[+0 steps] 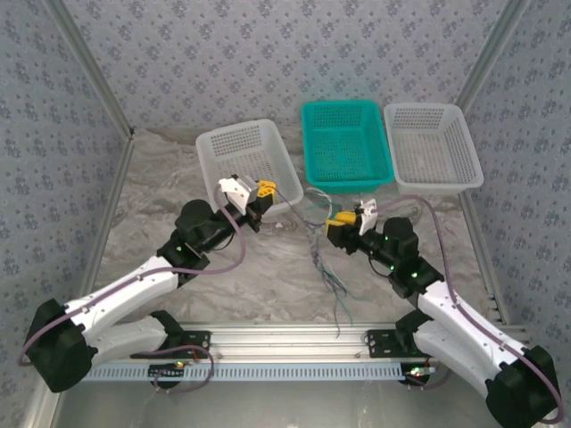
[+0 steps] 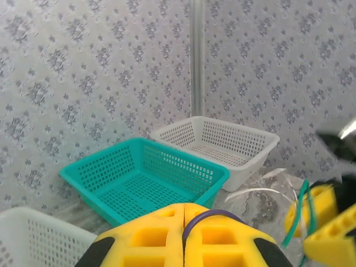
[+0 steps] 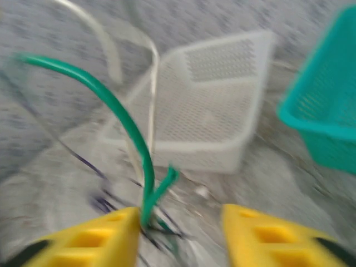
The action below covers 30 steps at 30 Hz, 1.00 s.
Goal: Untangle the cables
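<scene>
Your left gripper [image 1: 262,200] is hanging over the near corner of the left white basket [image 1: 234,143]. Its yellow pads [image 2: 150,236] are pressing together on the dark maroon cable [image 2: 214,213], which is arching out of the seam between them.

Your right gripper [image 1: 337,226] is sitting just in front of the teal basket [image 1: 346,143], with its jaws standing apart. The green cable [image 3: 119,114] is curving down into the gap, close beside one yellow finger [image 3: 94,242]. That wrist view is smeared, so it may or may not be touching the finger. A pale cable [image 3: 108,47] is looping above the green one in the same view.

The remaining cables [image 1: 323,259] are lying in a loose tangle on the marbled table [image 1: 178,178] between the two grippers. Thin strands are trailing from the teal basket's front edge down toward the metal rail [image 1: 285,337] by the arm bases.

The right white basket [image 1: 433,147] is standing just beside the teal one, apart from the tangle. The left basket's wall is standing right behind your left gripper, and the tangle is crowding in beside your right one.
</scene>
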Tool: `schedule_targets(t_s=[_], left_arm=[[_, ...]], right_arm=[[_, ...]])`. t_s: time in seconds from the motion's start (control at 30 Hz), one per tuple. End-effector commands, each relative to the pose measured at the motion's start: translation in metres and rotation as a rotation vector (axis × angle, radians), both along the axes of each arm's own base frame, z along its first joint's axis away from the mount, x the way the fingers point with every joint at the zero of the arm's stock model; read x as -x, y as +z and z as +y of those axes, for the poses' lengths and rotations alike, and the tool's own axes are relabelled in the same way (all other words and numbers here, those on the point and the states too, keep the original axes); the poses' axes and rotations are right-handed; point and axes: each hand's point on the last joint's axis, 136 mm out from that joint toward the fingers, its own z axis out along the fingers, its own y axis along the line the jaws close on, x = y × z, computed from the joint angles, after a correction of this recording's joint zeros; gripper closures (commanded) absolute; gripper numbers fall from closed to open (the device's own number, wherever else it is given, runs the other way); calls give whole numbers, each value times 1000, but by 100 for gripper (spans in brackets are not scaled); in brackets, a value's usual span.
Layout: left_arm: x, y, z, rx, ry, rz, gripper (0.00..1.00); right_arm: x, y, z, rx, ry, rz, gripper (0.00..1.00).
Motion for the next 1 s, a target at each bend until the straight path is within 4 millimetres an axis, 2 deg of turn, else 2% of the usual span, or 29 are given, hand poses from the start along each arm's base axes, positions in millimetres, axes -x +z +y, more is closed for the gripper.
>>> schedule_targets(t_s=[0.0,0.07,0.13,0.23,0.3,0.37,0.57,0.7,0.8,0.87,0.93,0.97], left_arm=[[10,29,-4,98,-76,43,100],[14,28,-12,90,-119,70,100],[15,22,-17,81,-134,86,100],[13,13,-21,60,-130,111,100],[12,10,-22,59,-128,125,100],[12,10,-23,62,-130,132,100],[18,23,-26,79,-147,144,100],[28,37,-30,92,-175,132,100],[33,45,-31,105,-192,127,100],[38,53,-32,123,-206,119,100],[41,63,-29,144,-210,112,100],[43,70,-27,153,-207,106,100]], right_arm=[[-10,-22,-25,-12,-149,82,50],[-11,-30,-35,3,-206,120,51],[-10,-29,-44,14,-251,147,47],[0,1,-34,-19,-171,108,29],[10,27,-19,-71,-78,35,9],[21,48,0,-94,22,-51,0],[35,68,63,-1,204,-274,0],[31,75,108,30,294,-385,3],[13,66,131,69,293,-405,6],[-9,55,136,81,243,-402,18],[-29,35,137,96,191,-371,41],[-35,25,138,105,172,-355,48]])
